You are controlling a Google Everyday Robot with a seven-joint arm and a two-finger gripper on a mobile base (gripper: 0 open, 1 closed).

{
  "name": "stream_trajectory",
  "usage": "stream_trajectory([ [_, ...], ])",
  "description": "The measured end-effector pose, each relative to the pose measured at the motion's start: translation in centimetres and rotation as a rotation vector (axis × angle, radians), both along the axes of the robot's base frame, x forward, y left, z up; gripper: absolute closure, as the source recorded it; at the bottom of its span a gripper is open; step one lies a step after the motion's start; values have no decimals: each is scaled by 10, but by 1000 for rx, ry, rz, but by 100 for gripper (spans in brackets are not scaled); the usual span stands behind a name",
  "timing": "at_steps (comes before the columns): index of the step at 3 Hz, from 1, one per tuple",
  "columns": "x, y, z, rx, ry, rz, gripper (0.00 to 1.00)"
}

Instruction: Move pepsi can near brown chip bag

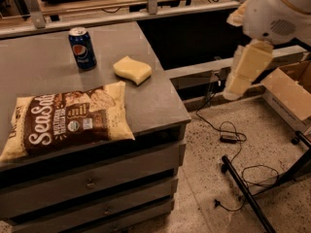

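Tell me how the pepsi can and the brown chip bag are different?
The pepsi can is small; the brown chip bag is much bigger. The can stands upright; the bag lies flat. The can is blue, the bag brown with white lettering. Both rest on the grey cabinet top, untouched; the gripper hangs off to the right.

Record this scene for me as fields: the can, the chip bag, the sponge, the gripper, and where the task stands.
pepsi can: upright, toward the back of the cabinet top
brown chip bag: lying flat at the front left, apart from the can
sponge: yellow, right of the can, touching neither
gripper: off to the right, beyond the cabinet's edge, far from the can
task status: can not yet beside the bag
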State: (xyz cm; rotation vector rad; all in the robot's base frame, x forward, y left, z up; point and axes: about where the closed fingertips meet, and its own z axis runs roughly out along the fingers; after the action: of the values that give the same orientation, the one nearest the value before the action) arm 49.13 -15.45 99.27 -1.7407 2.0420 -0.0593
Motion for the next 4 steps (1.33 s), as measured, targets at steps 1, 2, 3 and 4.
stream_trajectory([
  [1,41,56,10,78,-43,86,0],
  [2,80,119,12,163,-48,168,0],
  [3,104,189,2,135,-17,250,0],
  [4,108,225,0,115,-14,303,0],
])
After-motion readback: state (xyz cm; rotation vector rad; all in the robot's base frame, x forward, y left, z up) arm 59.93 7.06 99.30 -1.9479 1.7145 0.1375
